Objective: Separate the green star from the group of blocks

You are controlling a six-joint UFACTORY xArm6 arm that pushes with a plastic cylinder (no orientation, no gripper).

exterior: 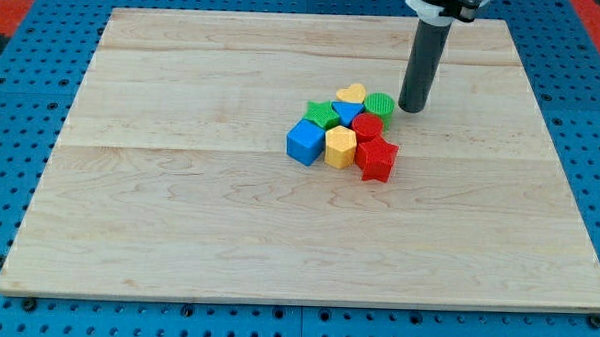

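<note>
The green star [322, 114] sits at the upper left of a tight cluster of blocks near the board's middle. It touches the blue triangular block [347, 113] on its right and the blue cube [305, 143] below it. The cluster also holds a yellow heart [352, 93], a green cylinder [379, 103], a red cylinder [367, 128], a yellow hexagon [340, 147] and a red star [377, 159]. My tip [411, 108] stands on the board just right of the green cylinder, on the far side of the cluster from the green star.
The wooden board [178, 214] lies on a blue perforated table [11, 128]. The rod's mount [443, 5] shows at the view's top.
</note>
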